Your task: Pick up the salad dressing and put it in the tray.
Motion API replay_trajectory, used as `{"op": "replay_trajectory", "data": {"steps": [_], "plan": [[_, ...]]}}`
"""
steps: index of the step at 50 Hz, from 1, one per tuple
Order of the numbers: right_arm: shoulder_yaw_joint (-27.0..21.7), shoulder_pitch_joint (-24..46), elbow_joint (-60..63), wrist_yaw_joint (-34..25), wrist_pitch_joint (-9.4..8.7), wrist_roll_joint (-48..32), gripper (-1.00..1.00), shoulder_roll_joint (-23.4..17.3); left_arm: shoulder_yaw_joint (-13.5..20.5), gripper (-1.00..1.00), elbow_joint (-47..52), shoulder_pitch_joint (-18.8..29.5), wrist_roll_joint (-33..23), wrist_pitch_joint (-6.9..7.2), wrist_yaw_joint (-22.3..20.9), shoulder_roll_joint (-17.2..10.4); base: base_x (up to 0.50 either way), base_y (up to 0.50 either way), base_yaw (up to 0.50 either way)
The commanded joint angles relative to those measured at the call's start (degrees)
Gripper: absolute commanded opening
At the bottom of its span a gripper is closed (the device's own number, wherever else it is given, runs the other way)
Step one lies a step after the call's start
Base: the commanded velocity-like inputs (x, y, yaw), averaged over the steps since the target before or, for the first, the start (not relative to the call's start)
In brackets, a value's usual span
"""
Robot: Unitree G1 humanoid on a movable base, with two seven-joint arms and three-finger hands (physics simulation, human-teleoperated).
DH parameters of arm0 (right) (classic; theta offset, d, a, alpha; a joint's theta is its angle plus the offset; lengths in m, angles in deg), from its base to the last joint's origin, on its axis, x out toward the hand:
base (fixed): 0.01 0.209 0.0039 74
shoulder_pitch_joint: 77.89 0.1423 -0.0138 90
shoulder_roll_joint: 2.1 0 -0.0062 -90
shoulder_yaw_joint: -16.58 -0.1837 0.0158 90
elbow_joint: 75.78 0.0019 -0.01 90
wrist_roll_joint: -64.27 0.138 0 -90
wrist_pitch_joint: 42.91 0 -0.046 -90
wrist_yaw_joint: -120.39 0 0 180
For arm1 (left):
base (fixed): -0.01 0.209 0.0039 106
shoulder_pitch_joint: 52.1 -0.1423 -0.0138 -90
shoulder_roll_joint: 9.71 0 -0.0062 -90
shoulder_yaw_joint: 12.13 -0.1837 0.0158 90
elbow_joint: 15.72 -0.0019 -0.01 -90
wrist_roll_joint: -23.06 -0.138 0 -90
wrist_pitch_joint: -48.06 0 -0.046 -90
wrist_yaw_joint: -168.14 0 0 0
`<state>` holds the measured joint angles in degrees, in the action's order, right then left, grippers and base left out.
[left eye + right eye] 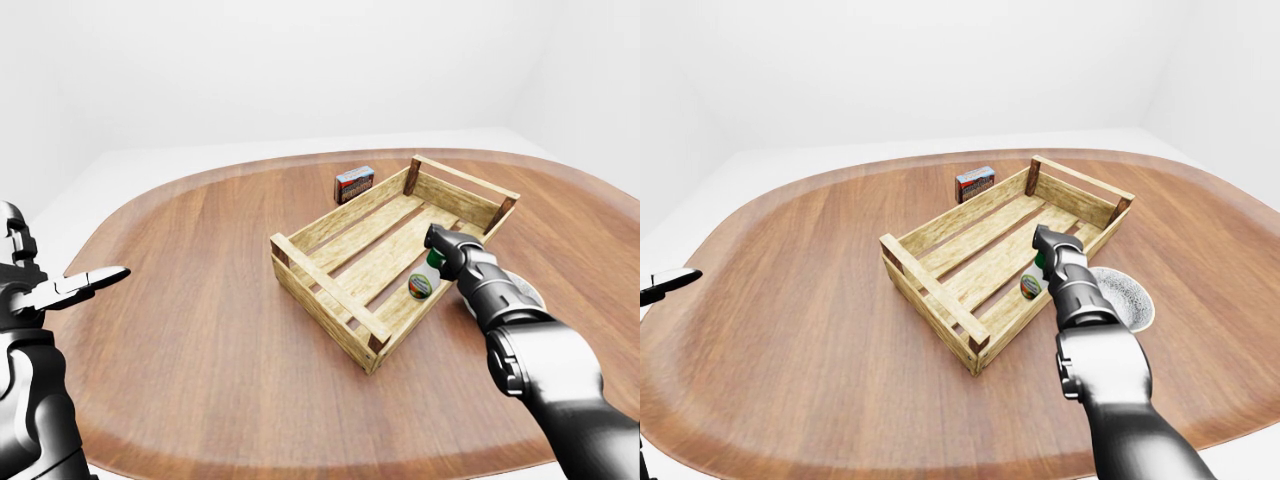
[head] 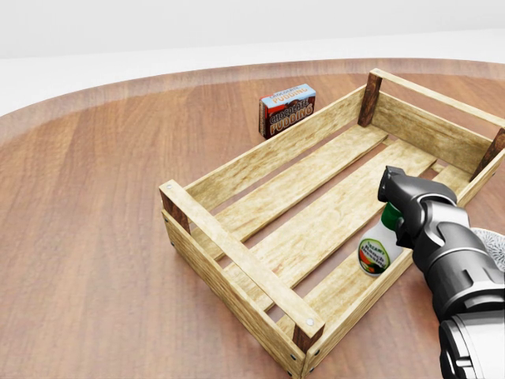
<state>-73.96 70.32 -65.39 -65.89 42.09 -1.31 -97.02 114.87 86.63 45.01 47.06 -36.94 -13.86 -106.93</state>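
Fingers of our right hand [image 2: 406, 207] clamp the salad dressing bottle [image 2: 379, 246] by its green neck, so we seat its base on the wooden crate's [image 2: 237, 260] slats before letting go.

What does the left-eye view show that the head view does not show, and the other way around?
Only the left-eye view shows the left robot hand, open at the picture's left edge, and most of the oval table. Only the head view shows the "pudding" lettering on the chocolate pudding box. Both show the wooden tray, and the right robot hand closed on the salad dressing bottle, low inside the tray near its right wall.
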Motion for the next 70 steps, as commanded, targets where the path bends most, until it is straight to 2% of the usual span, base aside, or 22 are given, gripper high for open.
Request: {"op": "replay_trajectory", "data": {"steps": [1, 15, 16, 17, 39, 43, 45, 55, 63, 70], "plan": [[-0.40, -1.42, 0.28, 0.90, 0.00, -2.42, -1.00, 0.28, -0.02, 1.00, -0.29, -0.01, -0.05, 0.00, -0.09, 0.02, 0.00, 0.00, 0.00], [0.13, -2.10, 0.25, 0.55, 0.00, -2.59, -0.96, 0.44, -0.10, 1.00, -0.49, -0.01, -0.06, 0.00, -0.12, 0.03, 0.00, 0.00, 0.00], [0.23, -2.13, 0.24, 0.60, 0.00, -2.80, -0.76, 0.44, -0.14, 1.00, -0.53, -0.01, -0.11, 0.00, -0.10, 0.03, 0.00, 0.00, 0.00], [0.15, -2.20, 0.23, 0.01, 0.00, -2.73, 1.00, 0.48, -0.18, 1.00, -0.54, -0.02, -0.11, 0.00, -0.13, 0.05, 0.00, 0.00, 0.00], [1.15, -0.39, 0.50, -2.35, 0.00, -5.15, 1.00, -0.75, 0.23, 1.00, 0.89, 0.14, 0.51, 0.00, 0.25, -0.21, 0.00, 0.00, 0.00], [1.67, 5.73, 1.22, -4.88, 0.00, -6.60, 1.00, -3.80, 0.22, 1.00, 0.98, 0.24, 0.73, 0.00, 0.34, -0.18, 0.00, 0.00, 0.00], [2.44, 11.90, 1.88, -7.96, 0.00, -8.41, 1.00, -6.81, -0.03, 1.00, 0.96, 0.31, 0.69, 0.00, 0.36, -0.08, 0.00, 0.00, 0.00], [2.92, 33.23, 2.79, -18.02, 0.00, -17.69, 1.00, -15.11, -0.31, 1.00, 0.99, 0.38, 0.57, 0.00, 0.34, 0.02, 0.00, 0.00, 0.00], [2.46, 46.67, 3.47, -23.26, 0.00, -25.93, 1.00, -21.38, -0.30, 1.00, 0.97, 0.39, 0.54, 0.00, 0.23, -0.01, 0.00, 0.00, 0.00], [1.05, 56.23, 4.47, -24.91, 0.00, -31.40, 1.00, -26.31, -0.25, 1.00, 1.67, 0.30, 0.66, 0.00, 0.33, 0.04, 0.00, 0.00, 0.00]]}}
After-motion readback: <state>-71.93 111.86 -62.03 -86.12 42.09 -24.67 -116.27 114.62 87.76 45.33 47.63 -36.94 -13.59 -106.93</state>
